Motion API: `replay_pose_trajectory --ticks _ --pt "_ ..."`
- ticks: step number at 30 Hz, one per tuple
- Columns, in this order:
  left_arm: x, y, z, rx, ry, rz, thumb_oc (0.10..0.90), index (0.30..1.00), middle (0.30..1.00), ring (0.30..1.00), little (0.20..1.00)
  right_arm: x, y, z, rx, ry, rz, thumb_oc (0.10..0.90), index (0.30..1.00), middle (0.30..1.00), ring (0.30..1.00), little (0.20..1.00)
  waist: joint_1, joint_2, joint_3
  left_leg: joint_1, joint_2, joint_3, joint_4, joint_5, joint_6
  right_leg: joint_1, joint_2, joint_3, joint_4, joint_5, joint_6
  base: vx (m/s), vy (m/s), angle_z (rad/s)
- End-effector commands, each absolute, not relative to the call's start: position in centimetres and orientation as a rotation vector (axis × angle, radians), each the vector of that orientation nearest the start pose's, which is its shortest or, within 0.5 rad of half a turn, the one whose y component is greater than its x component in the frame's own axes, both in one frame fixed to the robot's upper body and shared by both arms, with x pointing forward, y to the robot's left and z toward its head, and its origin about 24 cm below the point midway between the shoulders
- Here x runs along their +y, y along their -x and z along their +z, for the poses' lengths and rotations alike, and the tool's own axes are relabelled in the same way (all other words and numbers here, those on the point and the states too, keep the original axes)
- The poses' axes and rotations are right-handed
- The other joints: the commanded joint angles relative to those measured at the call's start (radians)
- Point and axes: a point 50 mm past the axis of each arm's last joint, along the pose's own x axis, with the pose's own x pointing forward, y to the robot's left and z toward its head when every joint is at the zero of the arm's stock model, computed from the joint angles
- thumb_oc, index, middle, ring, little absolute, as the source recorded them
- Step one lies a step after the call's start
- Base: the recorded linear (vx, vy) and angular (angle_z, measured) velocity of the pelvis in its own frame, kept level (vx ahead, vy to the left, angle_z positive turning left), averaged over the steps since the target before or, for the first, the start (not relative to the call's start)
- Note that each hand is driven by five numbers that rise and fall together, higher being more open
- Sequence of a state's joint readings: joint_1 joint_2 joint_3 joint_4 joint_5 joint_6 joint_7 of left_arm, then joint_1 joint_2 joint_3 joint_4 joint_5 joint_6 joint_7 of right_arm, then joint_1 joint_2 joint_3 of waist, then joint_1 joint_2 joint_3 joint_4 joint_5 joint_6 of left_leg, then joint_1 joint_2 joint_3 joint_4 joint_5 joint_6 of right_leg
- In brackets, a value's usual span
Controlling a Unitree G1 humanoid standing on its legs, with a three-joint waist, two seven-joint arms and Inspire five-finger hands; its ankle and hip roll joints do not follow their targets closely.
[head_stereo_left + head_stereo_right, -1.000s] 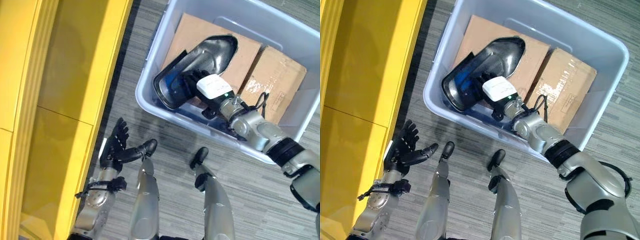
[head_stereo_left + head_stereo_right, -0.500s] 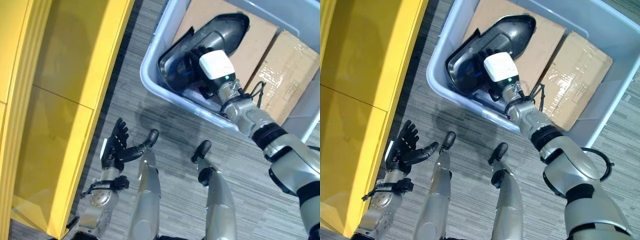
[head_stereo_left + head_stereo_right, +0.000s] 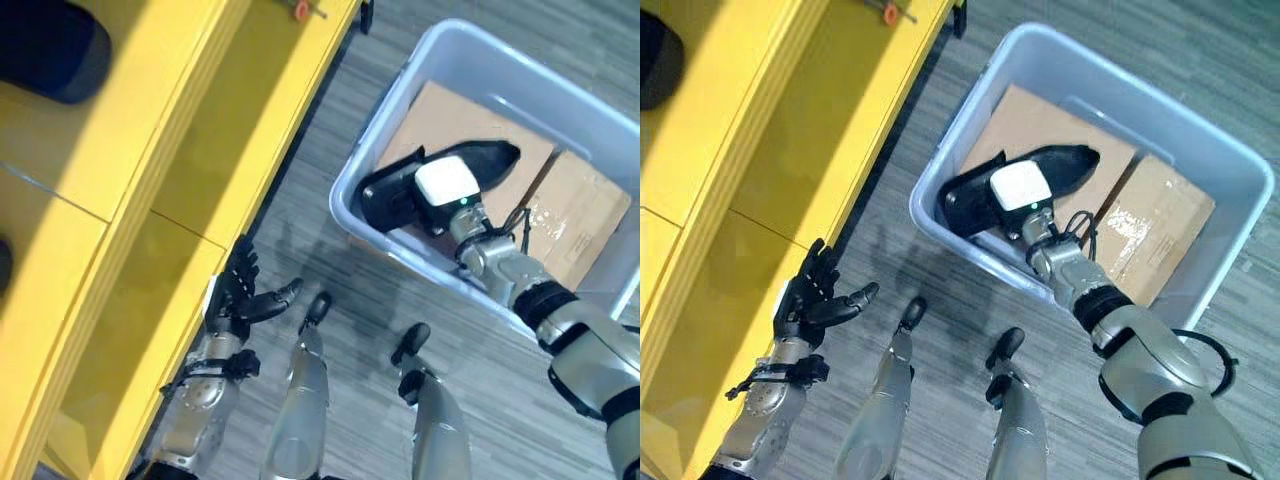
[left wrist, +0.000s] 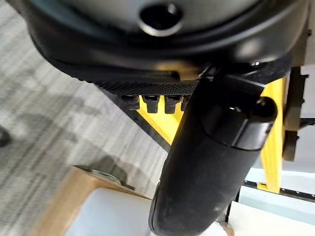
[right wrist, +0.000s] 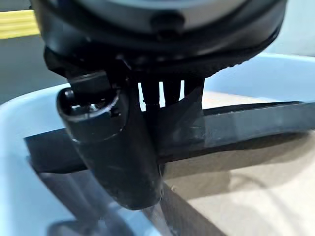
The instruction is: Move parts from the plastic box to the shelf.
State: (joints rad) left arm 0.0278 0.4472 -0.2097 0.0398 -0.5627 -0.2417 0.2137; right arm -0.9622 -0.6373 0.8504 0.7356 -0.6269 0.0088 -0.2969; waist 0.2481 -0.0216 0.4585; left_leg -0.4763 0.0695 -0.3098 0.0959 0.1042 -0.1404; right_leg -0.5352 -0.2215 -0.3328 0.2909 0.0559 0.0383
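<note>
Right robot hand (image 3: 1020,190) clamped round black part (image 3: 1060,162) inside plastic box (image 3: 1110,70). Left robot hand (image 3: 812,300) spread, empty, near yellow shelf (image 3: 790,130) at 9 o'clock. Risk: long part catches box rim, twists out of grasp.

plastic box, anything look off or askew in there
Nothing spilled or damaged. The black part sits tilted across the cardboard boxes in the plastic box, but it lay that way before the right hand gripped it.
</note>
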Motion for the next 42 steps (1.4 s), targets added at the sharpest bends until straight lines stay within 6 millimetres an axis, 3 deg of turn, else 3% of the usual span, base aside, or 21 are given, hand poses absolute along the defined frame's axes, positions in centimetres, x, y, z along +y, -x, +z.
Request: replay_pose_trajectory --ticks 1,3,4,6,7,9,10,11,13,16,21,34,42 --pt "20.6 -24.5 7.8 -0.225 0.061 0.026 0.900 1.000 1.000 1.000 1.000 -17.2 -37.9 16.3 -0.468 1.709 0.101 0.400 0.300 0.300 0.300 0.300 -0.036 -0.048 0.033 0.205 0.042 0.007 -0.093 -0.041 0.059 0.148 -0.070 0.057 -0.071 0.043 0.124 0.10 0.023 -0.05" --pt "21.4 -24.1 7.7 -0.215 0.034 0.025 0.900 1.000 1.000 1.000 1.000 -16.9 -36.0 18.1 -0.593 1.662 0.131 0.400 0.300 0.300 0.300 0.300 -0.066 -0.066 -0.048 0.282 0.051 0.020 -0.112 -0.058 0.057 0.246 -0.052 0.047 -0.135 0.051 0.132 0.14 0.017 -0.03" --pt "21.4 -24.1 7.8 -0.215 0.034 0.023 0.900 1.000 1.000 1.000 1.000 -17.0 -36.0 18.2 -0.591 1.663 0.130 0.400 0.300 0.300 0.300 0.300 -0.066 -0.066 -0.048 0.281 0.048 0.019 -0.113 -0.053 0.058 0.248 -0.053 0.046 -0.141 0.057 0.132 0.10 0.016 -0.09" --pt "21.9 -23.9 7.6 -0.203 0.012 0.021 0.900 1.000 1.000 1.000 1.000 -16.7 -34.4 19.7 -0.686 1.602 0.150 0.400 0.300 0.300 0.300 0.300 -0.092 -0.083 -0.124 0.339 0.053 0.037 -0.130 -0.067 0.059 0.312 -0.035 0.051 -0.198 0.066 0.139 0.11 0.019 -0.26" --pt "21.9 -23.9 7.6 -0.202 0.011 0.020 0.900 1.000 1.000 1.000 1.000 -16.7 -34.4 19.7 -0.683 1.601 0.151 0.400 0.300 0.300 0.300 0.300 -0.090 -0.083 -0.124 0.342 0.055 0.038 -0.132 -0.067 0.059 0.316 -0.034 0.051 -0.202 0.068 0.139 0.14 0.044 -0.35" --pt "22.6 -23.3 6.9 -0.173 -0.007 0.042 0.900 1.000 1.000 1.000 1.000 -16.5 -32.7 21.1 -0.769 1.533 0.164 0.400 0.300 0.300 0.300 0.300 -0.121 -0.087 -0.221 0.416 0.065 0.068 -0.154 -0.088 0.070 0.370 -0.019 0.077 -0.248 0.077 0.146 0.15 0.061 -0.44" --pt "22.6 -23.3 6.9 -0.171 -0.008 0.041 0.900 1.000 1.000 1.000 1.000 -16.5 -32.6 21.1 -0.767 1.532 0.165 0.400 0.300 0.300 0.300 0.300 -0.118 -0.087 -0.222 0.419 0.066 0.069 -0.156 -0.088 0.071 0.372 -0.018 0.078 -0.250 0.078 0.146 0.19 0.112 -0.63" --pt "22.8 -23.1 6.7 -0.163 -0.027 0.049 0.900 1.000 1.000 1.000 1.000 -16.3 -31.8 21.9 -0.815 1.504 0.169 0.400 0.300 0.300 0.300 0.300 -0.139 -0.080 -0.288 0.464 0.063 0.089 -0.167 -0.106 0.082 0.392 -0.014 0.108 -0.264 0.079 0.151 0.12 0.129 -0.50" --pt "22.7 -23.0 6.5 -0.156 -0.062 0.031 0.900 1.000 1.000 1.000 1.000 -15.6 -31.2 22.3 -0.852 1.476 0.194 0.400 0.300 0.300 0.300 0.300 -0.162 -0.081 -0.344 0.503 0.049 0.117 -0.166 -0.123 0.094 0.406 -0.020 0.146 -0.265 0.089 0.157 0.13 0.151 -0.57" --pt "22.7 -23.3 7.9 -0.236 -0.228 0.031 0.900 1.000 1.000 1.000 1.000 -14.4 -30.2 22.3 -0.888 1.351 0.254 0.400 0.300 0.300 0.300 0.300 -0.184 -0.079 -0.398 0.550 0.041 0.158 -0.170 -0.148 0.105 0.420 -0.019 0.192 -0.288 0.105 0.165 0.08 0.087 -0.57" --pt "22.5 -24.1 10.8 -0.402 -0.501 0.053 0.900 1.000 1.000 1.000 1.000 -13.5 -29.7 22.0 -0.908 1.261 0.308 0.400 0.300 0.300 0.300 0.300 -0.200 -0.078 -0.423 0.573 0.033 0.192 -0.172 -0.163 0.109 0.423 -0.016 0.227 -0.308 0.123 0.176 0.02 0.039 -0.21" --pt "21.5 -24.7 12.9 -0.571 -0.823 0.061 0.900 1.000 1.000 1.000 1.000 -12.9 -29.0 21.5 -0.918 1.189 0.354 0.400 0.300 0.300 0.300 0.300 -0.222 -0.087 -0.441 0.609 0.032 0.223 -0.176 -0.179 0.113 0.432 -0.016 0.262 -0.316 0.130 0.188 0.01 0.009 -0.08" --pt "20.5 -24.6 13.7 -0.659 -0.913 0.045 0.900 1.000 1.000 1.000 1.000 -12.4 -28.7 21.3 -0.927 1.162 0.379 0.400 0.300 0.300 0.300 0.300 -0.229 -0.093 -0.446 0.623 0.035 0.234 -0.179 -0.185 0.111 0.438 -0.014 0.271 -0.318 0.128 0.190 0.00 -0.002 -0.02"
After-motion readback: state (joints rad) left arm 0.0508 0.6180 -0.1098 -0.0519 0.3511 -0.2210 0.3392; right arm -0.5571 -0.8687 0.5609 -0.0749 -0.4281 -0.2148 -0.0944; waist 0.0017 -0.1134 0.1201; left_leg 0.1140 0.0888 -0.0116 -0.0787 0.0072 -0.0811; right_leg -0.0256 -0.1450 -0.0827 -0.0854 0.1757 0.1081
